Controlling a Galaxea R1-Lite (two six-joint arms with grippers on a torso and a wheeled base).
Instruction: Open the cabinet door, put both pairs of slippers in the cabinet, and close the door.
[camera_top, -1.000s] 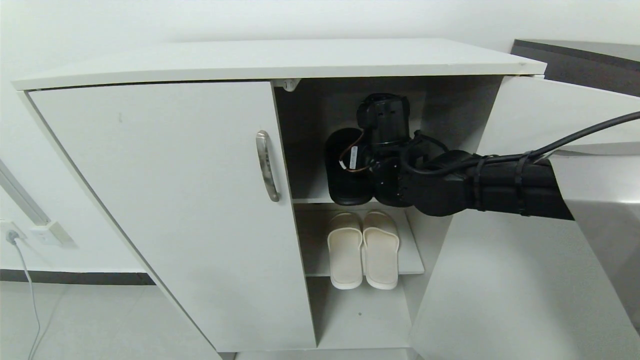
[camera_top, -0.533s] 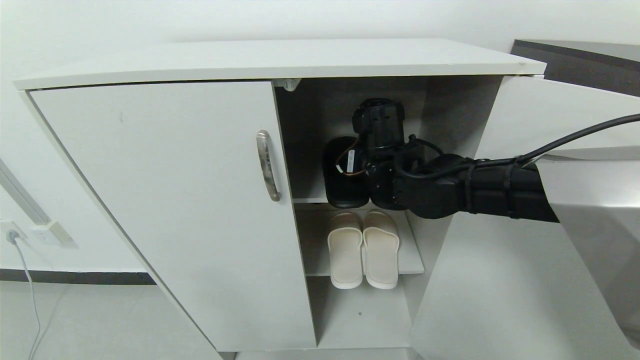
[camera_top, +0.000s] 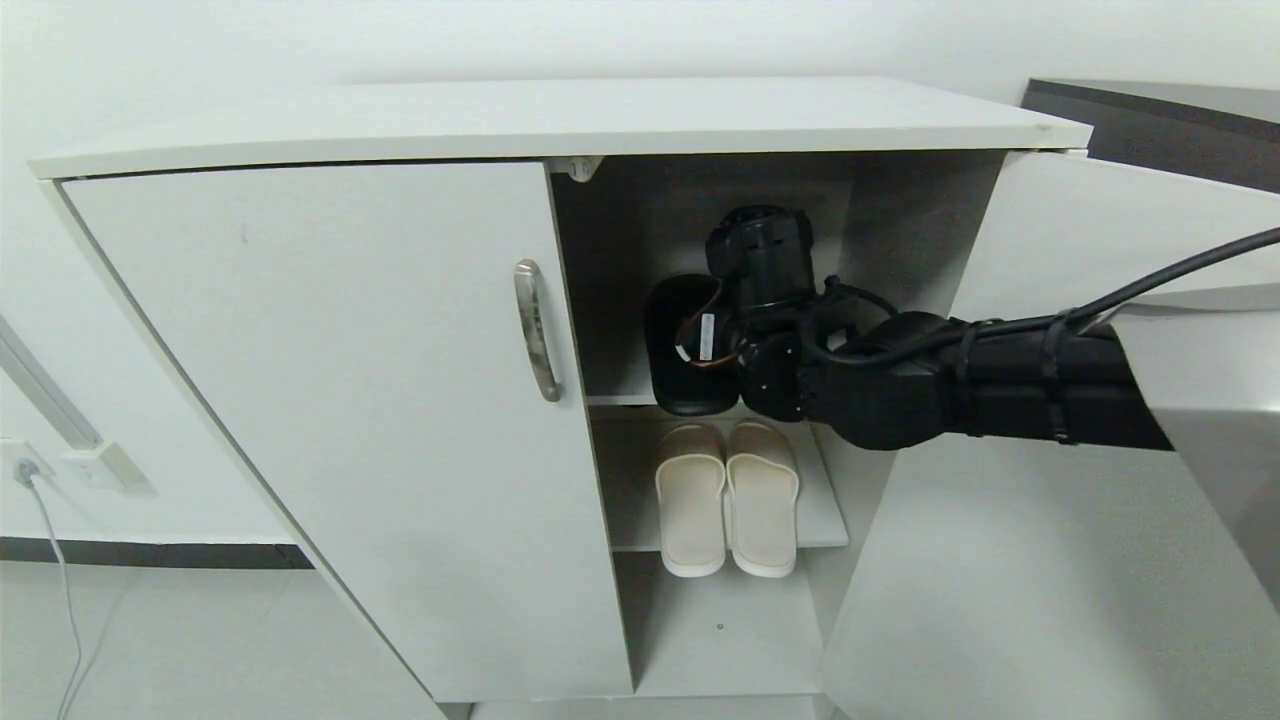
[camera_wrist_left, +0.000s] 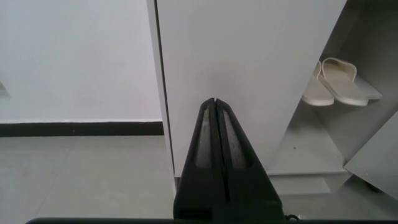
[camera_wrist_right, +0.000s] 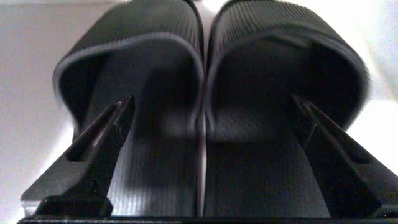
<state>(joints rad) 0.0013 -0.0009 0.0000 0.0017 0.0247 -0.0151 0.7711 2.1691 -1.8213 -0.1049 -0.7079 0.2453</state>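
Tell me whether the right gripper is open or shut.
Open: the right gripper has its fingers wide apart, one on each outer side of the black slippers, which lie side by side between them.

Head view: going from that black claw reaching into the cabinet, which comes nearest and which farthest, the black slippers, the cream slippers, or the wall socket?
From the right gripper:
1. Black slippers, on the upper shelf, right at the gripper.
2. Cream slippers, on the shelf below.
3. Wall socket, far off to the robot's left.
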